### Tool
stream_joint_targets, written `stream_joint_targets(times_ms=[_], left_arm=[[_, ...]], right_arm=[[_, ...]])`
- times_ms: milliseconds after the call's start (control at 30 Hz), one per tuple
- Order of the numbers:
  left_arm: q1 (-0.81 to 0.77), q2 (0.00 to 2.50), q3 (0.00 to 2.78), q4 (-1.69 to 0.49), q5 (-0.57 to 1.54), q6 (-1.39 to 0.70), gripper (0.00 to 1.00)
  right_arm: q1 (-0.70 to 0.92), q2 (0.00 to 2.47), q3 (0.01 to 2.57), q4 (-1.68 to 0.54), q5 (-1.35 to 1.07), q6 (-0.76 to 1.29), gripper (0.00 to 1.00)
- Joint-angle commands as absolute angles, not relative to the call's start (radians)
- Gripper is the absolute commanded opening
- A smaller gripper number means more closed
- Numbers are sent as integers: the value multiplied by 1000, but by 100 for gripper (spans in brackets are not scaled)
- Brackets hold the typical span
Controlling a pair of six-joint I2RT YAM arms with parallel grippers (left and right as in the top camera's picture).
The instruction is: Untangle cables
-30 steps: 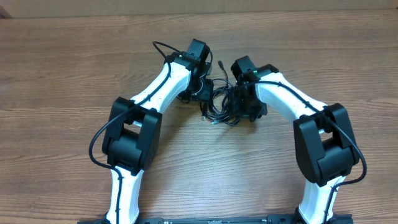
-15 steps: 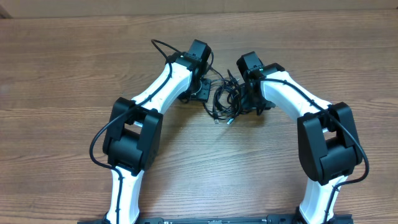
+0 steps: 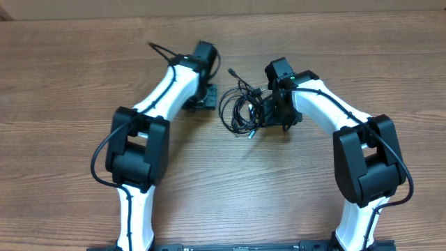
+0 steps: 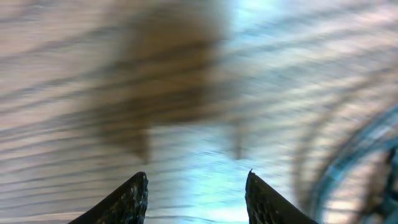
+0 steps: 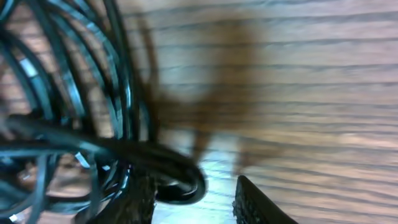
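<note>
The cables (image 3: pixel 240 110) lie in one loose tangle on the desk (image 3: pixel 70 84), a little above the middle of the overhead frame, in the gap between the two arms. The tangle is a cluster of overlapping loops with no clear long axis. One free end with a small plug (image 3: pixel 230 71) pokes out toward the upper left, and a few ends trail off the lower edge.

The right fingers (image 5: pixel 255 202) are the nearer pair. From overhead they sit at the right-hand edge of the tangle. In the right wrist view the cords fill the left of the frame, and one thicker loop curls into the gap at the bottom, against the left-hand finger. The two fingers stand apart with bare wood between them, so the loop looks threaded through rather than pinched.

The left fingers (image 4: pixel 134 199) are also spread, with nothing between them but blurred desk. The cords show there only as a smeared arc at the right edge of that view (too soft to pick out a single strand). From overhead this pair sits left of the tangle and clear of it.

So the tangle lies frame-right of the left fingers and frame-left of the right fingers. The right pair likely needs only to close on its loop, while the left pair must first cross toward the free end.
</note>
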State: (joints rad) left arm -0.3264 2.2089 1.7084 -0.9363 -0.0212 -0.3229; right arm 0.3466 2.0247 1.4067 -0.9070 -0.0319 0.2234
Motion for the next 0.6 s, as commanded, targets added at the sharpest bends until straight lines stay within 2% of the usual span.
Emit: stream_joint_targets(times_ms=[0,167,300,367,567], left_arm=[[-298,2218,1711,-944,-10,-352,51],[-274,2218,1711,-941,76,-326,51],[-281,2218,1711,-904,452,-72,52],[-289,2218,1711,-900,555,-7,53],[-337,2223,1708,-867,517,-43,62]], right_arm=[[339,2024,1433,-917,-81,208,43],[339,2024,1432,-934,-81,208,45],[339,2024,1432,-935,-120,212,48],[339,2024,1432,-941,-118,212,49],[330,2024,1431,-957,-149,212,50]])
